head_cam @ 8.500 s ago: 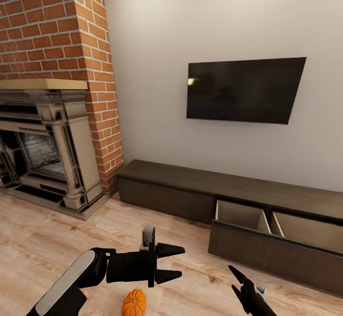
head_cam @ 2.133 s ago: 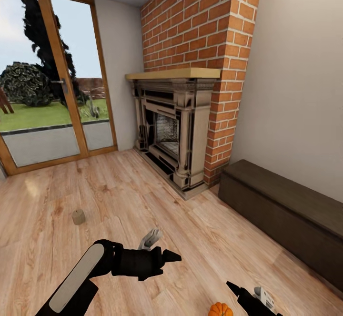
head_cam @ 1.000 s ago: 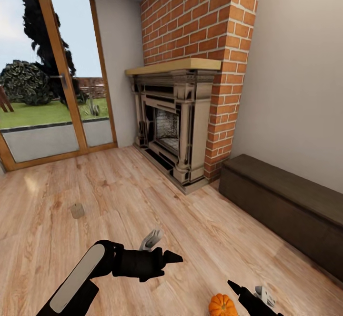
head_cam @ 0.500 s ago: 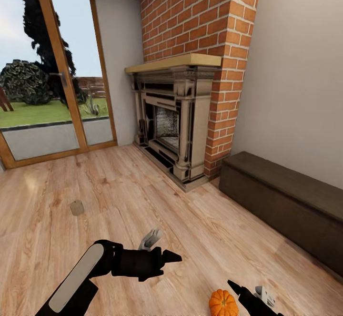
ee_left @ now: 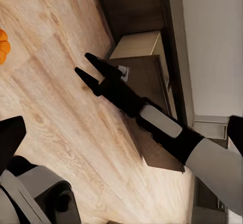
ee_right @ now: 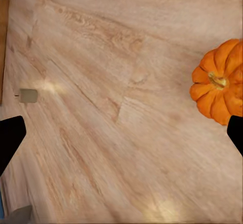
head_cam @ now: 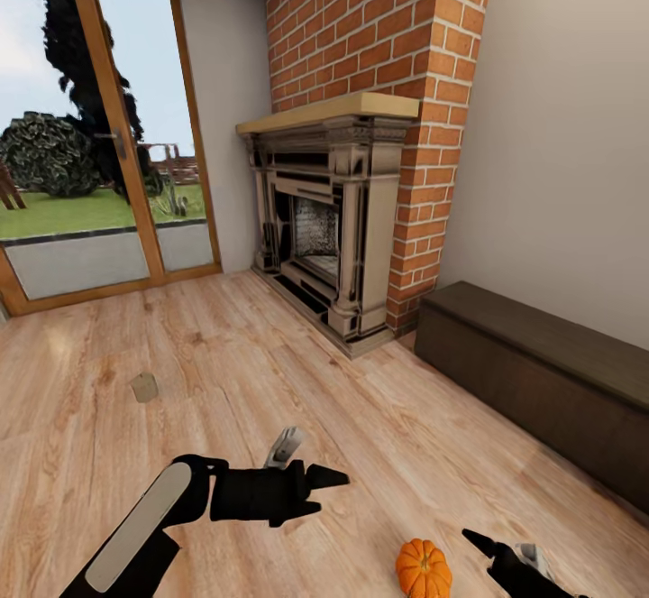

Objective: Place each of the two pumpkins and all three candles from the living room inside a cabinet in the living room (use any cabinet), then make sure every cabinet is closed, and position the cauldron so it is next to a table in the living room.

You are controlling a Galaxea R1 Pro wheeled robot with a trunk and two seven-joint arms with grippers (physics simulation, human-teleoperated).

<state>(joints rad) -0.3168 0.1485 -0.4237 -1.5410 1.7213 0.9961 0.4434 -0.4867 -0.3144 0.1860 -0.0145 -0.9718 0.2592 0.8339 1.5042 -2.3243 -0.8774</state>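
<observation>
Orange and ribbed, the pumpkin [head_cam: 424, 567] sits on the pale plank floor [head_cam: 225, 372] just beside the right hand [head_cam: 482, 546], whose fingers are spread and empty. Since a second ago the view has hardly changed. Left hand [head_cam: 326, 490] hangs released, empty. A squat beige candle [head_cam: 143, 387] lies well apart, near the glass door.

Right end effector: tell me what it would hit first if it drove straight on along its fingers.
Probably bare wooden floor. The right end effector, open, faces the boards; the pumpkin sits off to one side and the candle farther off. Depth is unclear.
</observation>
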